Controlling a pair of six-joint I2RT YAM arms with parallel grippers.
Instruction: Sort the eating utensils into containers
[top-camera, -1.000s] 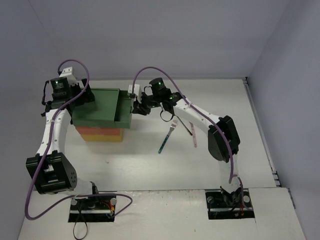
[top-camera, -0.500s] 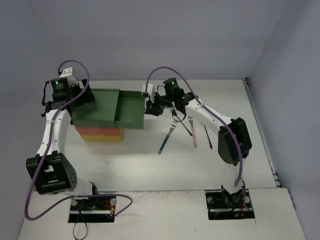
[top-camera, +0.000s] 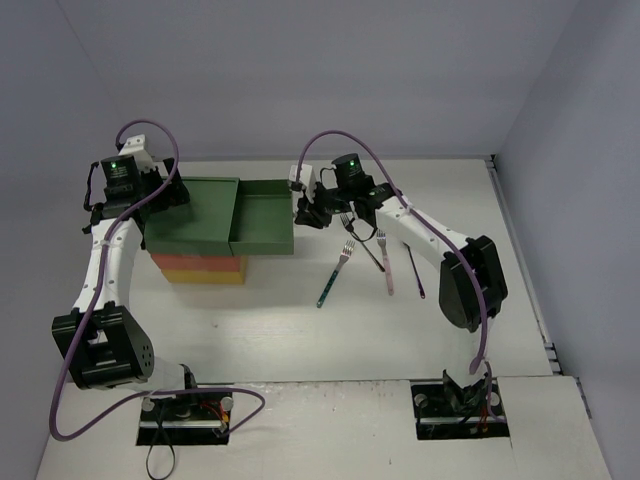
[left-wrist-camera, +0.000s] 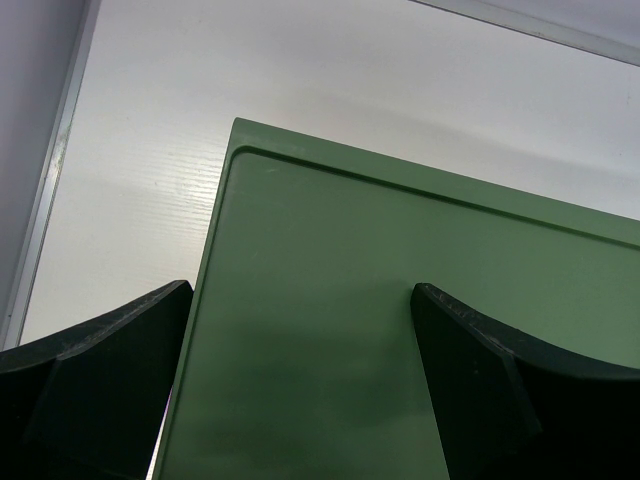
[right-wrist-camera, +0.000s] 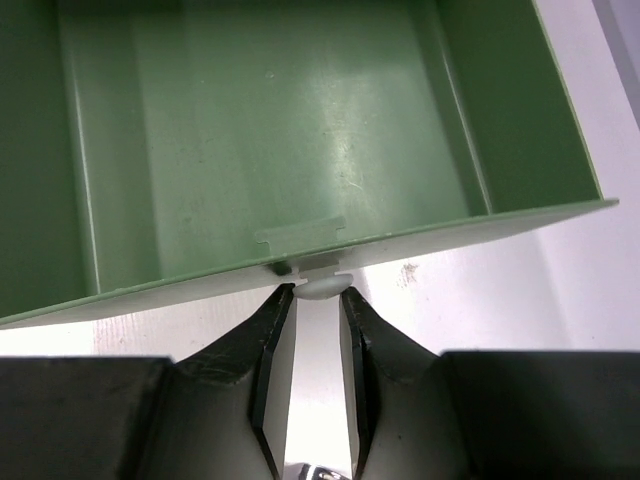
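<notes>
The containers stand as one stacked unit with a green top (top-camera: 190, 210) (left-wrist-camera: 400, 260) over an orange-red drawer (top-camera: 200, 262) and a yellow drawer (top-camera: 205, 277). The green drawer (top-camera: 262, 222) (right-wrist-camera: 270, 120) is pulled out to the right and is empty. My right gripper (top-camera: 303, 212) (right-wrist-camera: 310, 292) pinches the drawer's white knob (right-wrist-camera: 320, 287) with its tips. My left gripper (top-camera: 163, 196) (left-wrist-camera: 300, 290) is open, low over the green top's left edge. On the table lie a blue fork (top-camera: 333, 272), a dark fork (top-camera: 360, 238), a pink fork (top-camera: 385, 262) and a purple utensil (top-camera: 414, 270).
The utensils lie right of the open drawer, under and beside my right forearm. The table's back edge meets the grey wall (top-camera: 330, 158). A raised rim (top-camera: 520, 260) runs along the table's right side.
My right gripper has moved right with the knob, sliding the green drawer further out. Its arm uncovered the pink and purple utensils. The left arm has not moved.
</notes>
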